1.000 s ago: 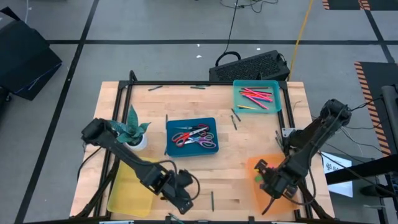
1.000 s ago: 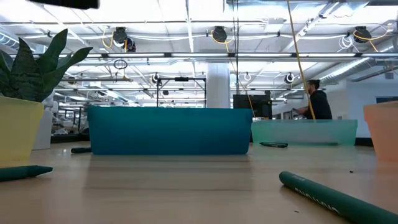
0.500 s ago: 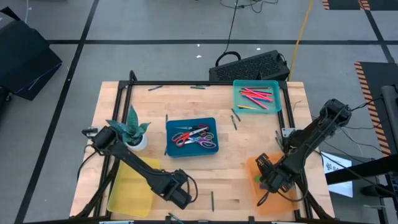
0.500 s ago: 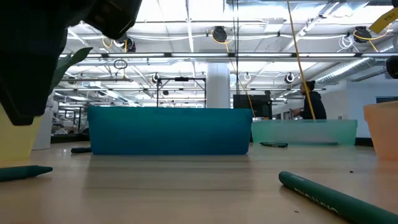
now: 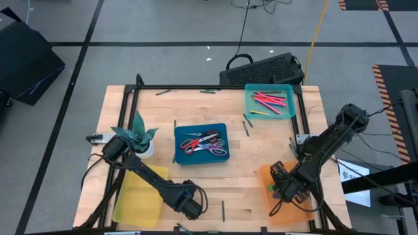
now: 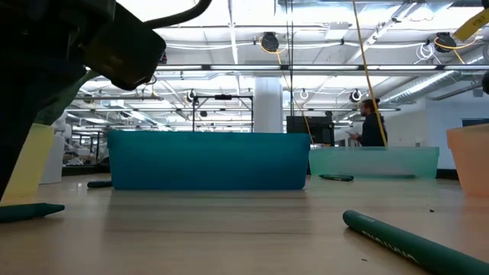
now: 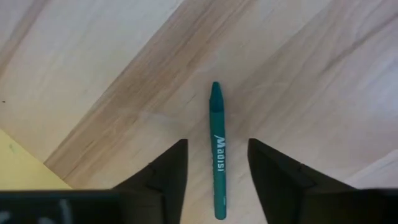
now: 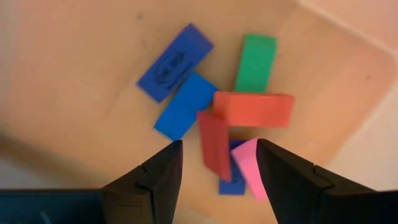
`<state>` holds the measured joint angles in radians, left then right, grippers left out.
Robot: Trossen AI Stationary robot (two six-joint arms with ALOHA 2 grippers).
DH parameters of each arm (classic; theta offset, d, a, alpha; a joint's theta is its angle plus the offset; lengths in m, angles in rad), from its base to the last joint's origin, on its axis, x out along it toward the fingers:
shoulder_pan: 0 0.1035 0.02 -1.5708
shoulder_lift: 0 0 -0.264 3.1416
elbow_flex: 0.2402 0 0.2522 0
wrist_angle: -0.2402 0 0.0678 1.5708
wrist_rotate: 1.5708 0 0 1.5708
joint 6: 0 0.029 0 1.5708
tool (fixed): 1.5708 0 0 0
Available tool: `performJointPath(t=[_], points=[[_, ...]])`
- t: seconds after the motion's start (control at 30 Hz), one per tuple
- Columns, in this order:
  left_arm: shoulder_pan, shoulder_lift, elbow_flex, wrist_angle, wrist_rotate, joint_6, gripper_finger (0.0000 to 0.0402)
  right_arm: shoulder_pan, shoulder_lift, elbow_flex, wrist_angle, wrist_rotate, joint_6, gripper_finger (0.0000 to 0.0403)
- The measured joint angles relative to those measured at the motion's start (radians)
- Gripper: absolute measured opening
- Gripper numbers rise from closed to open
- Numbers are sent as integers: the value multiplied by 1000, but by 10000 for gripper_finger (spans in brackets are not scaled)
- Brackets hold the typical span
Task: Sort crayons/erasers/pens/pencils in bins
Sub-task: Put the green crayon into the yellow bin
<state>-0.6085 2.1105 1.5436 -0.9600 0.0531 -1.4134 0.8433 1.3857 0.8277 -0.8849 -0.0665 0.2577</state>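
Near edge of the pale wood-grain surface (image 5: 235, 176): left end effector (image 5: 189, 207) sits low over the boards, fingers spread, straddling one slim green crayon (image 7: 217, 149) with white lettering; the fingers do not touch it and it lies flat on the wood. A second green crayon (image 5: 222, 209) lies just beside it, toward the right. At the near-left corner, a translucent yellow bin (image 5: 136, 199), shallow and rectangular with a low rim. At the near-right corner, a translucent orange bin (image 5: 277, 207); right end effector (image 5: 285, 186) hovers over it, fingers apart and empty. Inside lie the erasers (image 8: 214, 127), small matte blocks: three blue, two red, one green, one pink, seven counted, several overlapping. Mid-surface: an opaque dark blue bin (image 5: 201, 143) holding scissors (image 5: 202, 143), count unclear; toward the left edge a small potted plant (image 5: 138, 139) with stiff pointed leaves. Far-right corner: a translucent teal bin (image 5: 270, 100) with red and pink sticks (image 5: 269, 100). Four bins total.
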Motion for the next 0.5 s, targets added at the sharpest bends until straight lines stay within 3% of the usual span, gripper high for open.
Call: performJointPath(t=[0.1, 0.27, 0.5], points=[[7, 0, 0, 0, 3, 0, 133, 0, 0, 51, -53, -8, -6, 196], [11, 5, -21, 32, -19, -9, 83, 1, 0, 205, -165, 113, -58, 196], [12, 19, -47, 60, 13, -6, 77, -1, -1, 453, -189, 359, -165, 196]])
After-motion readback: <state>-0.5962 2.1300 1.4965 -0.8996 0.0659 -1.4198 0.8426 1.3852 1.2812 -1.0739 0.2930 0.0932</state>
